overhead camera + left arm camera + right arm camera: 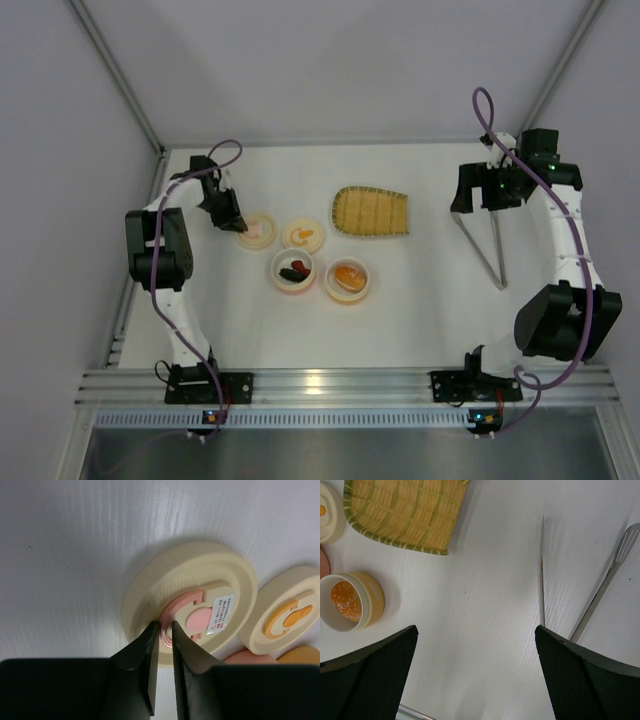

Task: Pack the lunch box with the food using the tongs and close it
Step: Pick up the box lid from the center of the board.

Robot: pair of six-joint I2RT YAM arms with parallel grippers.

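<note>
The lunch box is a set of small round bowls and lids. My left gripper is shut on the pink ring handle of a cream lid, which lies flat on the table. An orange-handled lid sits beside it. Dark brown and reddish food is in a pink bowl. An orange piece is in an orange bowl. The tongs lie on the table at right, their arms just beyond my open, empty right gripper.
A yellow ribbed tray with a green rim lies behind the bowls, also seen in the right wrist view as the tray. White walls close off the back and both sides. A metal rail runs along the near edge.
</note>
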